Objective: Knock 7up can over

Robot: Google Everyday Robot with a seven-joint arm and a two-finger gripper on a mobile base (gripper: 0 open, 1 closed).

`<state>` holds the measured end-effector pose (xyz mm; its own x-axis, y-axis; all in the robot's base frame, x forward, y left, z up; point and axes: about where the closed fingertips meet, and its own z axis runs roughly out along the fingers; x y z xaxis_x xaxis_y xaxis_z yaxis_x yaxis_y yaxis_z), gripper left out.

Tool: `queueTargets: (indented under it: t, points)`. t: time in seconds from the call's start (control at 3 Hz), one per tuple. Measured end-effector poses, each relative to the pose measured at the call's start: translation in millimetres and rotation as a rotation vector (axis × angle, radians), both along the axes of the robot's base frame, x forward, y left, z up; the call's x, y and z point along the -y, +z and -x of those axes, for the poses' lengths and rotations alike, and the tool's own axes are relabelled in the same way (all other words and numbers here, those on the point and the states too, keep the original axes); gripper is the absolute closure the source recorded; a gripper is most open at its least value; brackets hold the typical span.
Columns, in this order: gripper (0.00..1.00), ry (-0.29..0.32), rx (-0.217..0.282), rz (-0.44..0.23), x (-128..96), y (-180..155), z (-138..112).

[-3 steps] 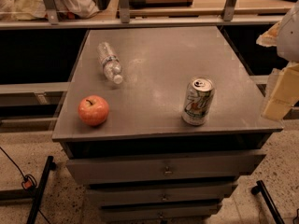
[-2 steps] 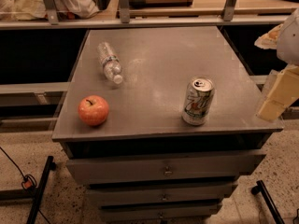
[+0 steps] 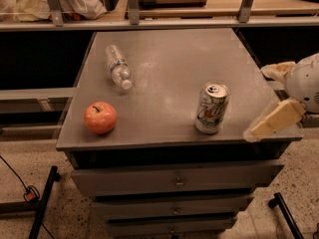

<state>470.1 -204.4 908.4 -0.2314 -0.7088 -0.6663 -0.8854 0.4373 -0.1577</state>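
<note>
The 7up can (image 3: 212, 107) stands upright near the front right of the grey cabinet top (image 3: 169, 59); it is silver-white with green and red markings and a pull-tab top. My gripper (image 3: 257, 101) is at the right edge of the view, just right of the can and apart from it. Its two cream fingers are spread: the lower finger (image 3: 271, 121) hangs over the cabinet's front right corner, and the upper finger (image 3: 277, 68) is farther back. It holds nothing.
A red apple (image 3: 100, 117) sits at the front left. A clear plastic water bottle (image 3: 117, 66) lies on its side at the back left. Drawers (image 3: 174, 180) are below the top. A shelf with metal posts (image 3: 133, 4) runs behind.
My gripper has moved left and down, closer to the can. The can, apple and bottle have not moved.
</note>
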Motion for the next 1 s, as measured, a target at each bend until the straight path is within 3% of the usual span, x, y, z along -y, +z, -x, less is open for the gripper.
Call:
queueTargets:
  t: [0.67, 1.0]
  points:
    - [0.00, 0.014, 0.138, -0.444, -33, -15, -25]
    - [0.00, 0.058, 0.194, -0.656, -50, -2, -28]
